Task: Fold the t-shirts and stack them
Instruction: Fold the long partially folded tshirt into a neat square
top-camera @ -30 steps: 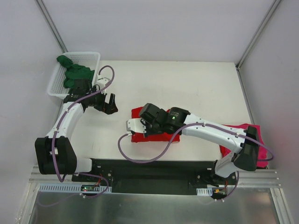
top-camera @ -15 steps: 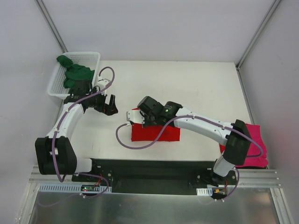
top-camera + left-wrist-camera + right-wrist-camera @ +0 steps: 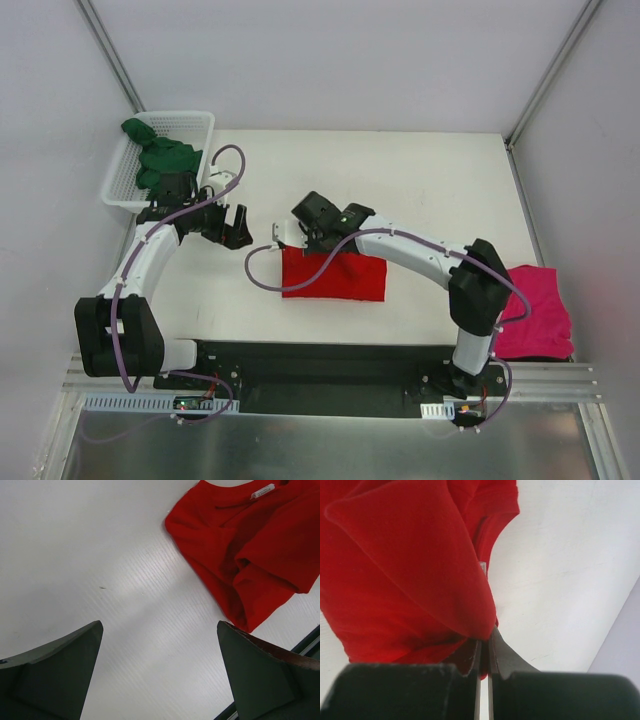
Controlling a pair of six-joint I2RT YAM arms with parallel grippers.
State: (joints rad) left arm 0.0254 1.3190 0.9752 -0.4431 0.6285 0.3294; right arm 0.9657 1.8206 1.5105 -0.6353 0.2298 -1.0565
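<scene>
A bright red t-shirt [image 3: 340,277] lies folded in a flat band near the table's front middle. My right gripper [image 3: 298,243] is at the middle of its far edge, shut on a fold of the red cloth [image 3: 485,642], which hangs up into the jaws in the right wrist view. The left gripper [image 3: 232,228] hovers open to the left of the shirt, with only bare table between its fingers [image 3: 60,670]. The red shirt [image 3: 250,555] shows at the upper right of the left wrist view. A dark green t-shirt [image 3: 160,160] is bunched in the basket. A magenta-pink t-shirt [image 3: 535,320] lies at the front right.
A white mesh basket [image 3: 195,125] sits at the far left corner of the table. The right arm's elbow [image 3: 480,290] stands between the red and pink shirts. A black base rail [image 3: 330,365] runs along the near edge.
My right gripper, still shut on the red cloth, moved away from me and down. Its elbow swung left off the pink shirt, which now shows more. The left arm stayed put.
</scene>
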